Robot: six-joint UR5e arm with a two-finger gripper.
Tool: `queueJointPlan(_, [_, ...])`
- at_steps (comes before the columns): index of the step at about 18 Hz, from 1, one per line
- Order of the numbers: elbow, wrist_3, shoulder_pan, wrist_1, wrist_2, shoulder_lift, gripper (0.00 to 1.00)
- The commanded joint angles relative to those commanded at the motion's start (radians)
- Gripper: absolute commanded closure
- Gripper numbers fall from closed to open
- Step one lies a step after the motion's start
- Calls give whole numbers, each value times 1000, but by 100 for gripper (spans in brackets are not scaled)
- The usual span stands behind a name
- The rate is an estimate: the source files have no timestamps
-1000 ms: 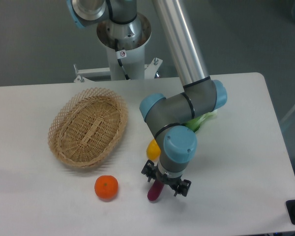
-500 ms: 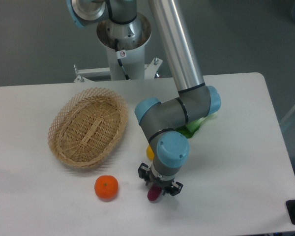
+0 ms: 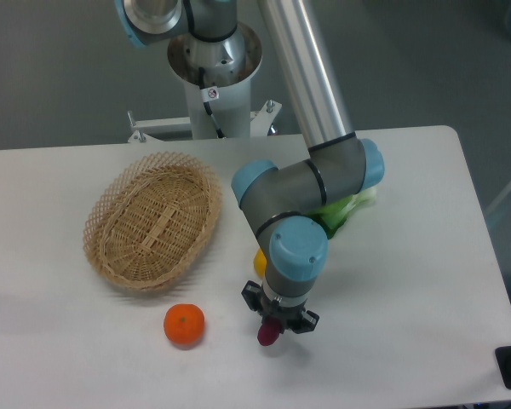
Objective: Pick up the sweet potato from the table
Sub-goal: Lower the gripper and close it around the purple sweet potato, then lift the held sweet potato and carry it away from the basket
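seen from the one fixed camera above the table (image 3: 426, 281), we find the sweet potato (image 3: 267, 334) just right of the orange fruit (image 3: 184, 325), with only its dark magenta tip showing. our gripper (image 3: 278, 323) sits directly over it, fingers drawn in against its sides, seemingly clamped on it. we judge the grasp made and the lift not yet done. the basket (image 3: 153, 221) lies beyond the orange fruit, up and left.
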Motion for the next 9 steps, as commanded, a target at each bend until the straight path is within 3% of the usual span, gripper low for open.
queueJointPlan(3, [40,2,28,-6,-3,8,75])
queueJointPlan(9, [61,21,83,-14,-2,40,79])
